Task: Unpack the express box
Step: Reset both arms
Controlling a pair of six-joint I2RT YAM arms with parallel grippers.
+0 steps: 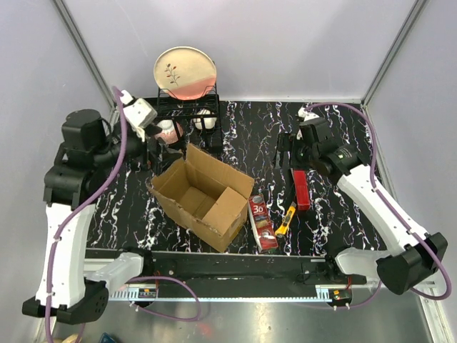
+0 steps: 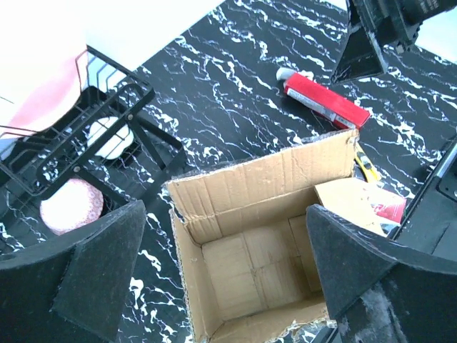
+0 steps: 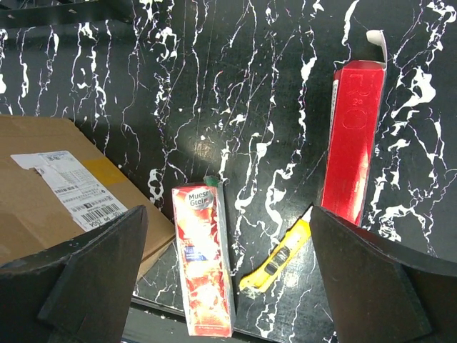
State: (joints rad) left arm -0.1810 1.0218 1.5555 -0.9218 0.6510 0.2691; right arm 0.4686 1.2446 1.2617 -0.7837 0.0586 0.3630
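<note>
The express box [image 1: 202, 198], brown cardboard with its flaps open, stands left of centre on the black marbled table. Its inside [image 2: 260, 268] shows bare cardboard. My left gripper [image 1: 158, 151] hovers just behind the box's far left corner, open and empty; its fingers [image 2: 100, 264] frame the box from above. My right gripper [image 1: 291, 156] is open and empty, above the far end of a plain red carton [image 1: 300, 189]. A red muesli package [image 3: 203, 261] lies beside the box, whose shipping label [image 3: 68, 189] shows in the right wrist view.
A yellow utility knife [image 1: 286, 218] lies between the muesli package [image 1: 262, 223] and the plain red carton [image 3: 353, 139]. A black dish rack [image 1: 187, 108] with a plate [image 1: 185, 73] and cups stands at the back, close to the left gripper.
</note>
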